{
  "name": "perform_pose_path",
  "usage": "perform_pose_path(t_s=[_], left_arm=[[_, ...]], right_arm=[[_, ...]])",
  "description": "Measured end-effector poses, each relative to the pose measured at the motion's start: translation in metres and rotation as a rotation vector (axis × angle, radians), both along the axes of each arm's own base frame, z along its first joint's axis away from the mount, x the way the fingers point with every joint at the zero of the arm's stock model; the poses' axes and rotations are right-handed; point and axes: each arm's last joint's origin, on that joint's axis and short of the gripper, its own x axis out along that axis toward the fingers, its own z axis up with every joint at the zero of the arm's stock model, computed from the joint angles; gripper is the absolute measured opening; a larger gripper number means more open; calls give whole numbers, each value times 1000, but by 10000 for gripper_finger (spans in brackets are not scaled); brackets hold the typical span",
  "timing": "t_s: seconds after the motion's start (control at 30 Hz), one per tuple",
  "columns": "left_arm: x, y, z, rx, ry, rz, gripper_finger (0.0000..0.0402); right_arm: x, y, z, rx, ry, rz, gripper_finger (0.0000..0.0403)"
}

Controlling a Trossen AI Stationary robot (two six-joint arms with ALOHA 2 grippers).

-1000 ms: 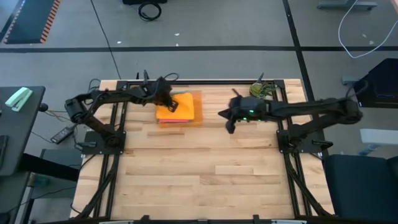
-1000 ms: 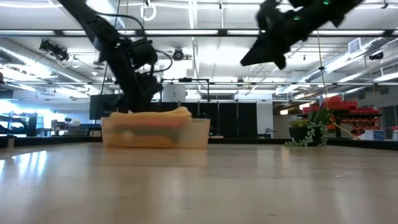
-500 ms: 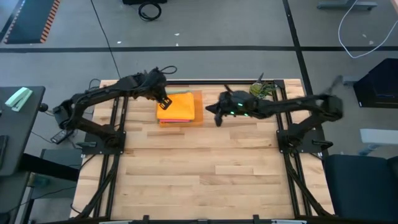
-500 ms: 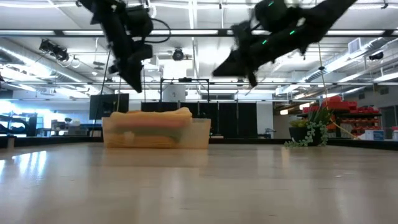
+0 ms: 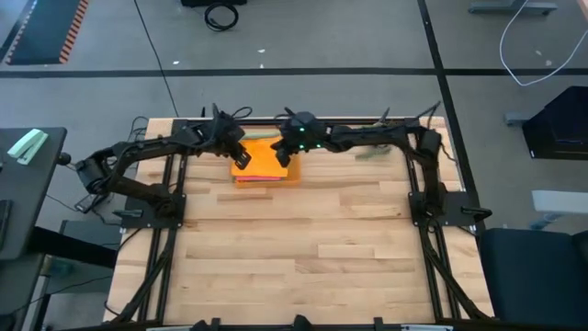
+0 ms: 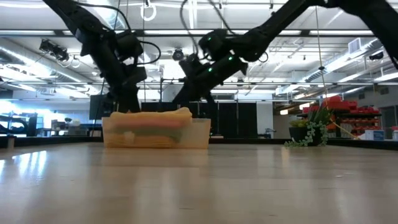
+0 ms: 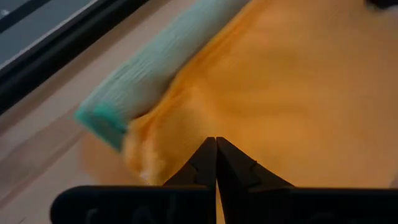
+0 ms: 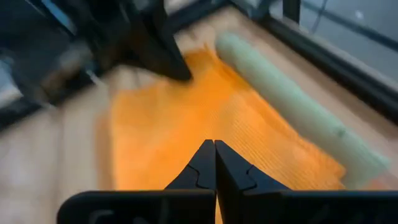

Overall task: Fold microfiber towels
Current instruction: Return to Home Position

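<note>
A translucent orange tray [image 5: 293, 176] at the table's far middle holds a stack of folded microfiber towels, with an orange towel [image 5: 265, 165] on top. A rolled sage-green towel [image 8: 292, 112] lies along the stack's far edge and looks teal in the left wrist view [image 7: 155, 62]. My left gripper [image 5: 242, 158] is shut, its tips over the orange towel's left edge. My right gripper [image 5: 283, 158], also shut, hangs over the towel's right part. In the low view the stack [image 6: 152, 118] bulges above the tray wall [image 6: 199, 134]. My left gripper points its shut fingertips [image 7: 205, 158] slanting down at the orange towel's top near its left edge [image 7: 180, 124]. Whether they touch the cloth I cannot tell. My right gripper touches nothing.
A small potted plant [image 6: 316, 127] stands at the table's far right. The two arms meet over the tray from either side. The wide wooden tabletop [image 5: 303, 248] spreads toward the near edge.
My left gripper has risen off the stack's left side and come back down to it. My right gripper has swept from the table's right toward the left and come lower, ending over the tray. The towels have stayed in place.
</note>
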Motion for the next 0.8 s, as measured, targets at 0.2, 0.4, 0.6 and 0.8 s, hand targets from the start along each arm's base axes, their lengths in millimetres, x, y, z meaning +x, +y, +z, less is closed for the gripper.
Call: perform_pose_path(t_s=[0.2, 0.4, 0.6, 0.8], left_arm=[[-9, 9, -3, 10, 38, 37, 6], [-17, 17, -5, 9, 64, 82, 11], [-21, 20, -7, -1, 82, 98, 11], [-26, 16, 6, 35, 58, 84, 14]], right_arm=[[11, -14, -22, 4, 154, -74, 2], [6, -25, -27, 1, 177, -125, 2], [3, -25, -18, 16, 157, -84, 2], [-11, -17, 25, -30, 125, -53, 2]])
